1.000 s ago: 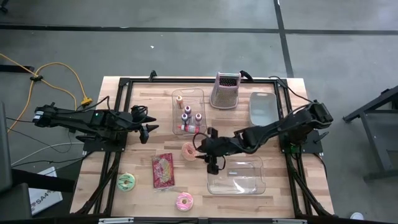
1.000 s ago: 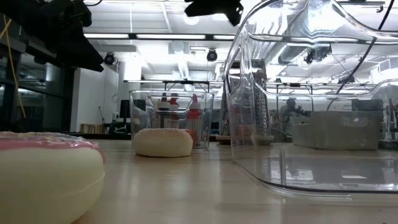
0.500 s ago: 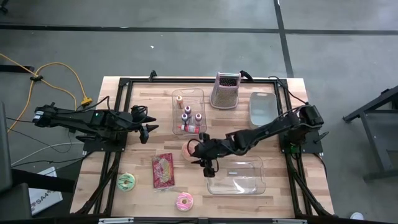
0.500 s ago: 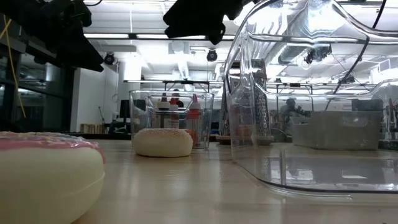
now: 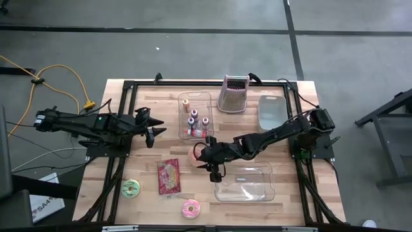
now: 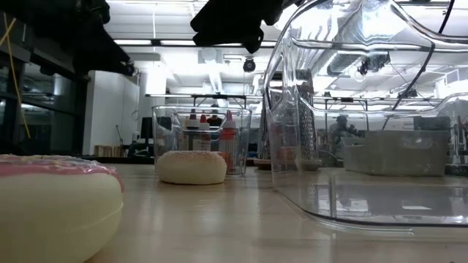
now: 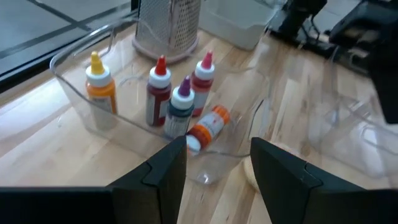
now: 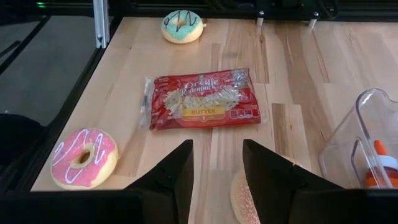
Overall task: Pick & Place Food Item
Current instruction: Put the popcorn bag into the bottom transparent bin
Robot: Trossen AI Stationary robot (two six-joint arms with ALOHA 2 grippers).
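Note:
A beige sugared donut lies flat on the wooden table, seen also in the low view and at the edge of the right wrist view. My right gripper hangs open well above its right side, fingers slanting down toward the table's left. Ahead of it lie a red popcorn packet, a pink donut and a green donut. My left gripper waits open at the table's left, pointing at the bottle bin.
A clear empty container sits just near-right of my right gripper. A clear bin of small bottles stands behind the beige donut. A grater and a grey tub stand at the far side. Black frame rails run along both table sides.
My right gripper has gone down and toward the table's left, coming over the beige donut; in the low view it has come lower and to the left from the top edge. It stays open. My left gripper has tipped up a little in place. No object has moved.

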